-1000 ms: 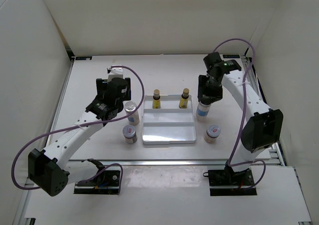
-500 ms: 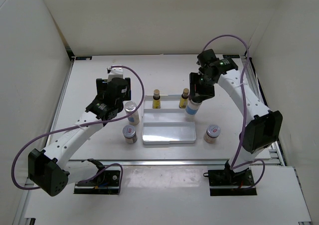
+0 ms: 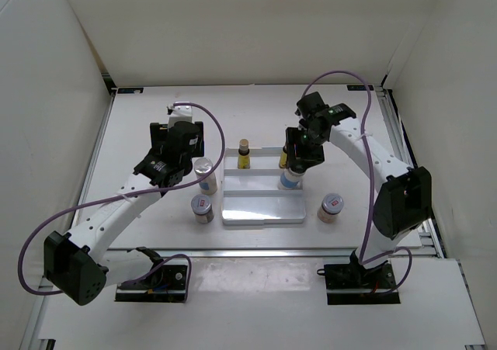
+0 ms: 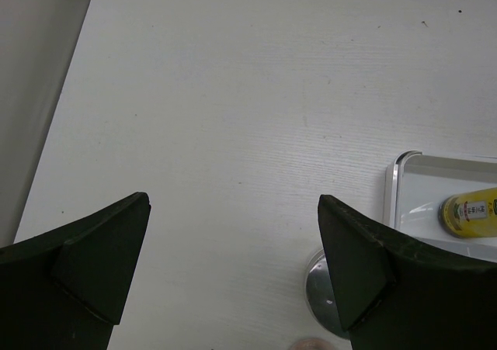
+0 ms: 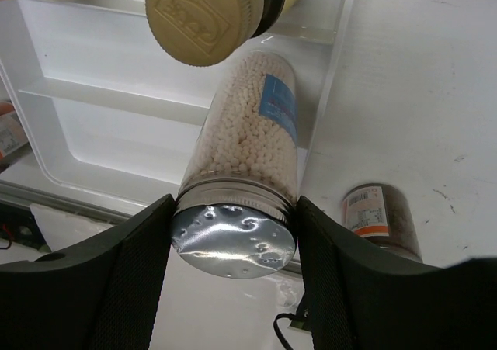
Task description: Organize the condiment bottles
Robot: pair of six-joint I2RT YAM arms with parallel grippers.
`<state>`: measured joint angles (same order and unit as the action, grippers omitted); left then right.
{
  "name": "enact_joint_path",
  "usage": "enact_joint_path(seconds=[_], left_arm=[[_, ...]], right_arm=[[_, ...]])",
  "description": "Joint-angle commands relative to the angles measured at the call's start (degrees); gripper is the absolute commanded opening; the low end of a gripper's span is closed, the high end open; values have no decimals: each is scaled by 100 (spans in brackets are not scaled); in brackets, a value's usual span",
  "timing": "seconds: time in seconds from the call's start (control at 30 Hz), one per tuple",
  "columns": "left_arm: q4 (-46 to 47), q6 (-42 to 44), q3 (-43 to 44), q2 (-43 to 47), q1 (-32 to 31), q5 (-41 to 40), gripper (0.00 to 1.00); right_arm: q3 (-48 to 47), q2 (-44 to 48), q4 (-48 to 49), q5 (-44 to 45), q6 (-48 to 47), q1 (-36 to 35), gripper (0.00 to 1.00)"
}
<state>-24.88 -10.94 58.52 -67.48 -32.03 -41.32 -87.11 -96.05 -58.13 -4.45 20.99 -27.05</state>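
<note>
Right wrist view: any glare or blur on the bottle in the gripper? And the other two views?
Right wrist: the blue-labelled bottle in the right gripper is sharp; its silver cap shows patchy highlights, nothing washed out. Top external: glare whitens the lowest step of the white tray. Left wrist: the fingers of the open left gripper are near black, little detail.

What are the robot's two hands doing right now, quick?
Left gripper: open, holding nothing.
Right gripper: shut on the blue-labelled bottle.
</note>
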Motion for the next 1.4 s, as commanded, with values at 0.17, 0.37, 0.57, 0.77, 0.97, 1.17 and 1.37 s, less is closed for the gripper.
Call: enact_joint_path(seconds=[0.17, 0.37, 0.57, 0.77, 0.97, 1.17, 1.37], left_arm=[[27, 83, -78, 148, -5, -25, 100], [-104, 30, -78, 148, -5, 141, 100], [-219, 30, -254, 261, -5, 431, 100], [-342, -22, -368, 324, -5, 836, 100], [-394, -197, -368, 219, -5, 1117, 100], [-447, -303, -368, 165, -5, 1249, 100], [-447, -417, -482, 165, -5, 1249, 100]], right_arm=[[-164, 60, 249, -153, 36, -20, 70], [-534, 7, 57, -39, 36, -73, 100], [-1132, 113, -119, 137, 89, -73, 100], [-1580, 377, -190, 480, 89, -73, 100], [-1590, 377, -190, 428, 89, -73, 100], [-1467, 377, -190, 295, 195, -125, 100], [-1467, 377, -129, 295, 142, -125, 100]])
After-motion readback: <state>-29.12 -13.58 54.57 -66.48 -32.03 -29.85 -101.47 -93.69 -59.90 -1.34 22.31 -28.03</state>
